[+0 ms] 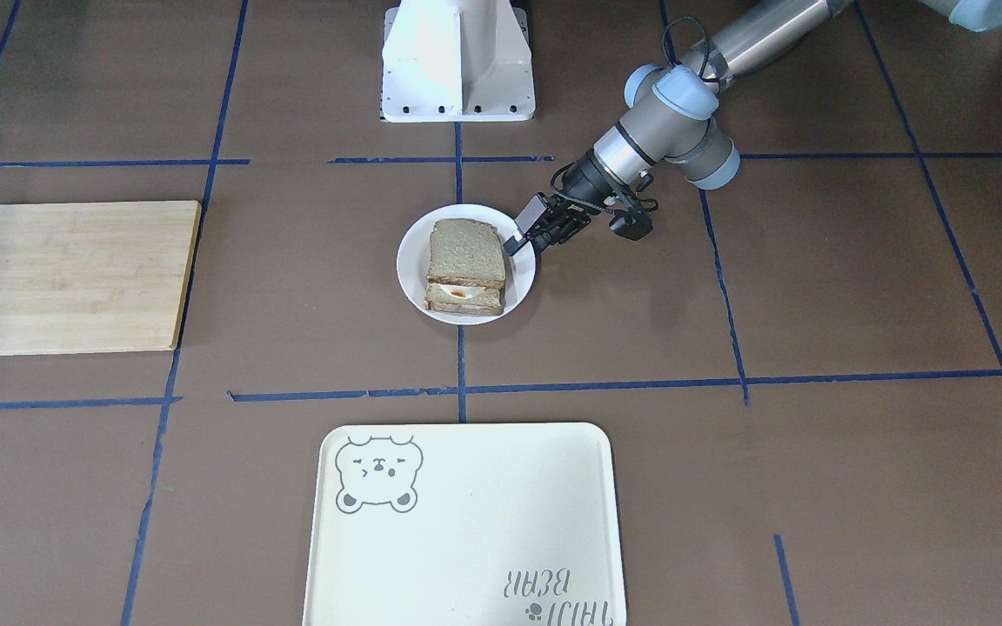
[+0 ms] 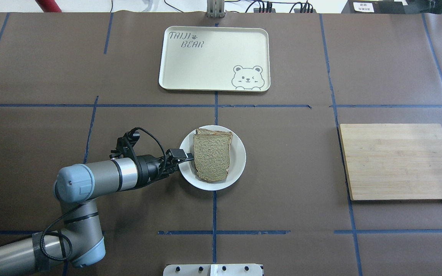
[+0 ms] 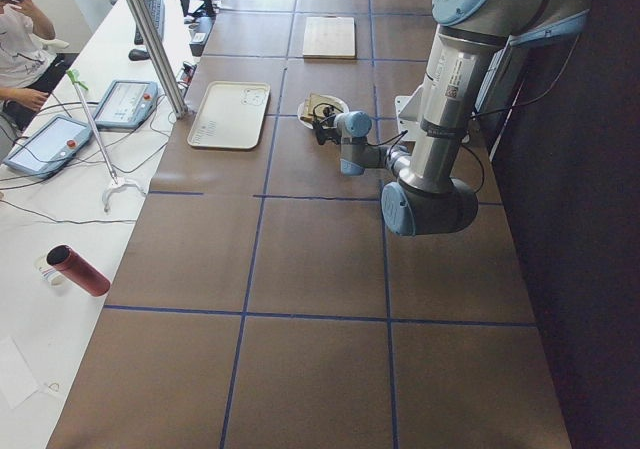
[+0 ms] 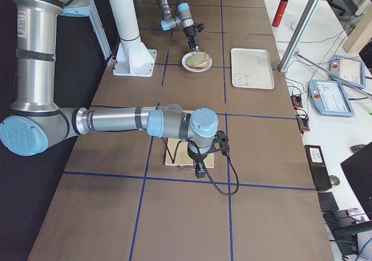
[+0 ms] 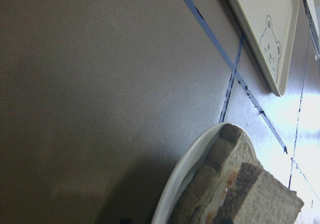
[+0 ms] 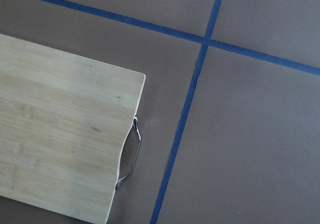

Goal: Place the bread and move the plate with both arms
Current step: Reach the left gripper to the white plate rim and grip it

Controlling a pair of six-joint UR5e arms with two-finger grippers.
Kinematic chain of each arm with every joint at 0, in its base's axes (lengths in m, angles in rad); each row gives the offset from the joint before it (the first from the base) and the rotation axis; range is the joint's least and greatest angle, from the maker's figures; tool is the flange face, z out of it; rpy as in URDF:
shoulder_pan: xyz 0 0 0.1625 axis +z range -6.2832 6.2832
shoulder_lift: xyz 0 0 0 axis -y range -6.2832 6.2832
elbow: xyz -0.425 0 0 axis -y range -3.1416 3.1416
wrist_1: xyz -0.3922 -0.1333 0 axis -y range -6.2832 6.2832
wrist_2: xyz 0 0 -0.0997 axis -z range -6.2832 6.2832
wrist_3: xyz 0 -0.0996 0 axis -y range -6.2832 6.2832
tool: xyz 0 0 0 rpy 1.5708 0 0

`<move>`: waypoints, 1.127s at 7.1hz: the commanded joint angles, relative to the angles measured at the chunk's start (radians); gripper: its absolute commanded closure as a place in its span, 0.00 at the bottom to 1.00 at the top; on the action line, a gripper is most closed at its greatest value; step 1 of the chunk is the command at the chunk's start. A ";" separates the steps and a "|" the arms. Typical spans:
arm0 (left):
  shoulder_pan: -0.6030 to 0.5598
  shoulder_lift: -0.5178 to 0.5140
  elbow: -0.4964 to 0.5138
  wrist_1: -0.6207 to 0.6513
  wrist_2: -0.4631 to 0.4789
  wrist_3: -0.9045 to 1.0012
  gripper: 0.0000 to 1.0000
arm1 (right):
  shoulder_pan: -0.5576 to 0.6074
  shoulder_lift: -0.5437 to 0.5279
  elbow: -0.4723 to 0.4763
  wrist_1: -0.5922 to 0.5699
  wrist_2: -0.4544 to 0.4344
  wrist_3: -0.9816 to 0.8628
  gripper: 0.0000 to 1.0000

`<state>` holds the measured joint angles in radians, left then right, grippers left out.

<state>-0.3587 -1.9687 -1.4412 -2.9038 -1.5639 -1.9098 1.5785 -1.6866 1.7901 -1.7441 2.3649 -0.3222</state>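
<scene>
The white plate (image 2: pixel 238 153) sits at the table's middle and holds a sandwich. The light-brown bread (image 2: pixel 211 153) lies on top, over a lower slice with egg (image 1: pixel 457 294). My left gripper (image 2: pixel 188 156) is at the plate's rim on my left, its jaws still partly open and closing; it also shows in the front view (image 1: pixel 520 239). The left wrist view shows the plate's rim (image 5: pixel 187 176) and the bread stack (image 5: pixel 250 189) close up. My right gripper (image 4: pixel 199 169) shows only in the exterior right view, above the wooden board; it is open.
A cream bear tray (image 2: pixel 214 57) lies beyond the plate on the far side. A wooden cutting board (image 2: pixel 399 161) with a metal handle (image 6: pixel 131 154) lies to the right. Blue tape lines cross the brown table. The white pedestal base (image 1: pixel 457 61) stands at the near edge.
</scene>
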 commanded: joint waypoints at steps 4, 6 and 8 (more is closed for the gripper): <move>0.018 -0.002 -0.001 -0.011 0.016 0.000 0.86 | 0.000 -0.005 0.000 0.000 0.001 0.003 0.00; 0.018 -0.001 -0.002 -0.032 0.016 0.000 0.97 | 0.000 -0.005 0.002 0.000 0.001 0.003 0.00; 0.014 0.001 -0.001 -0.138 0.042 0.002 1.00 | 0.000 -0.005 0.002 0.000 0.001 0.003 0.00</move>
<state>-0.3427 -1.9684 -1.4418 -2.9831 -1.5412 -1.9087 1.5785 -1.6920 1.7908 -1.7442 2.3654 -0.3191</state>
